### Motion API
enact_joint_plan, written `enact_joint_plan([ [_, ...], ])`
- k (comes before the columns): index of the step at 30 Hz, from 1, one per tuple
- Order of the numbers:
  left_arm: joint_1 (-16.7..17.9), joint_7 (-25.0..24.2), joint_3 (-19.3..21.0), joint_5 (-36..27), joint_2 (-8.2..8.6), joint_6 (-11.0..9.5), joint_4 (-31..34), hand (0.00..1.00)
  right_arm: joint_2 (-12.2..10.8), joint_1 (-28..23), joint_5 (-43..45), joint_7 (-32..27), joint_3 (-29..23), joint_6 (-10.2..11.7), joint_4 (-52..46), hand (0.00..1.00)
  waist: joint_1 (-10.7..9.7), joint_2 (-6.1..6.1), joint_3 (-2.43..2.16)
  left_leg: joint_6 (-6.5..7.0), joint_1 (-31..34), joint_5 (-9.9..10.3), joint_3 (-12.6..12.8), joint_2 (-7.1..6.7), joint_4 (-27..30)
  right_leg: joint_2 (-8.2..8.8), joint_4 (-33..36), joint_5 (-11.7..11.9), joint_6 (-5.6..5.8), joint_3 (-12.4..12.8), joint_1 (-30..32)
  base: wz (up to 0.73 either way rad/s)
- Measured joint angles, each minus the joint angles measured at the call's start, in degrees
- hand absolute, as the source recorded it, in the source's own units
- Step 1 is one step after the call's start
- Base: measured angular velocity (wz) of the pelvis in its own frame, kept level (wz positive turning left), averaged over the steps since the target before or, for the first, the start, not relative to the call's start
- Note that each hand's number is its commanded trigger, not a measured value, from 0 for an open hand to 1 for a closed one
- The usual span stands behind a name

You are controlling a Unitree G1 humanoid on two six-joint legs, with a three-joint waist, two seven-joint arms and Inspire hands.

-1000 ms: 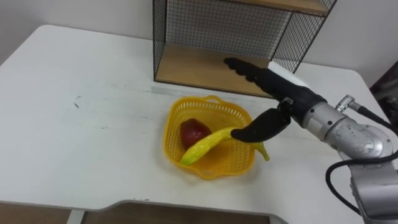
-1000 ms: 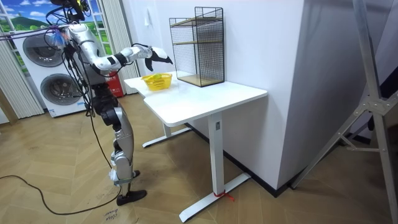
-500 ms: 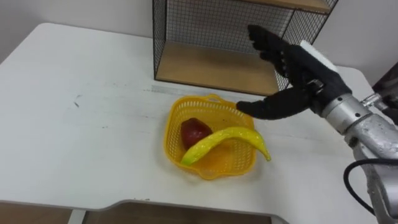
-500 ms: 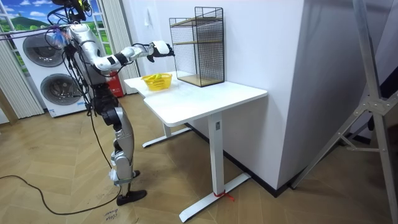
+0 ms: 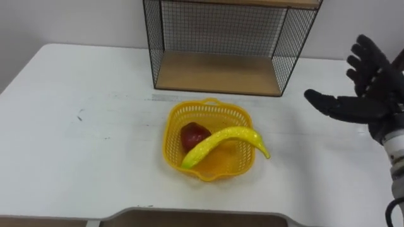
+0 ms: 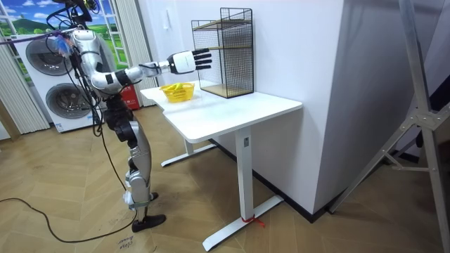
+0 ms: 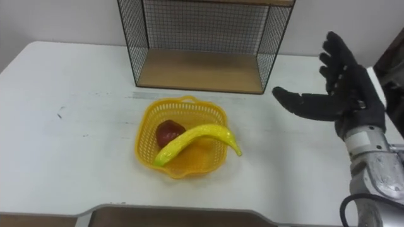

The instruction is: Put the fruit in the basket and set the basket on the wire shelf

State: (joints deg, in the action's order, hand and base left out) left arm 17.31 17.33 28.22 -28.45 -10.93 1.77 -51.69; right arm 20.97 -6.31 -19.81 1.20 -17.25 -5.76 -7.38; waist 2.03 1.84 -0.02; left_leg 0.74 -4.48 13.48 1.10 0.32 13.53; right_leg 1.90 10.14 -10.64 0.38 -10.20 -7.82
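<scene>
Basket of yellow plastic lattice [image 5: 172, 135] sits on white rectangular table [image 5: 76, 145], near the front edge. Inside the basket: long curved yellow banana [image 5: 224, 137] lying across it, one tip poking over the basket's right rim, other end low at the front-left wall. Dark red round fruit [image 5: 192, 135] lies in the basket's left half, behind the banana and touching it. Black wire shelf with wooden boards [image 5: 214, 70] stands just behind the basket, apart from it, open side facing the basket. Basket not on the shelf yet. Robot's black right hand [image 5: 368, 99] is raised in the air right of the basket, well apart from it, fingers spread straight, thumb stuck out toward the basket, holding nothing. Room view: robot stands upright at the table end nearest the basket [image 6: 178, 91], right arm stretched out level, right hand [image 6: 184, 61] higher than the basket and in front of the shelf [image 6: 225, 53]. Two white washing machines [image 6: 39, 60] stand behind the robot, on its far side from the basket.
</scene>
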Motion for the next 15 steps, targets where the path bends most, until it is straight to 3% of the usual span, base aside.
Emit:
enact_joint_plan([
  [5, 0.2, 10.3, 7.0, -6.1, -0.71, -0.7, 8.1, 0.00, 0.0, -1.5, -0.8, -5.8, -0.6, 0.0, 0.2, 0.00, 0.3, -0.41, -0.28, 0.00, -0.1, 0.0, 0.0, 0.01, -0.1, -0.11, -0.4, 0.0, 0.01, 0.4, 0.0, -0.02],
  [7, 0.6, 15.2, 9.7, -8.3, -1.72, -1.6, 13.6, 0.00, 0.0, -2.9, -0.8, -9.0, -2.4, 0.0, 0.1, 0.00, 2.1, -0.75, -0.50, 0.01, -0.2, 0.0, 0.1, 0.01, -0.2, -0.10, -0.3, 0.0, 0.02, 0.4, 0.1, 0.00],
  [11, 1.3, 22.7, 12.5, -8.5, -2.09, -2.2, 22.7, 0.00, -0.1, -6.0, -1.0, -12.8, -4.0, 0.0, -1.4, 0.00, 3.4, -1.83, -1.07, 0.02, -0.3, 0.0, -0.1, -0.05, -0.9, -0.02, -0.3, 0.0, 0.03, 0.3, 0.3, 0.00],
  [15, 1.5, 31.8, 16.8, -7.9, -2.27, -2.8, 32.5, 0.00, -0.1, -8.7, -0.1, -16.8, -4.6, 0.0, -2.3, 0.00, 4.6, -2.88, -0.95, 0.01, -0.2, 0.0, -0.2, -0.03, -0.9, -0.08, -0.3, 0.0, 0.03, 0.6, 0.5, 0.00],
])
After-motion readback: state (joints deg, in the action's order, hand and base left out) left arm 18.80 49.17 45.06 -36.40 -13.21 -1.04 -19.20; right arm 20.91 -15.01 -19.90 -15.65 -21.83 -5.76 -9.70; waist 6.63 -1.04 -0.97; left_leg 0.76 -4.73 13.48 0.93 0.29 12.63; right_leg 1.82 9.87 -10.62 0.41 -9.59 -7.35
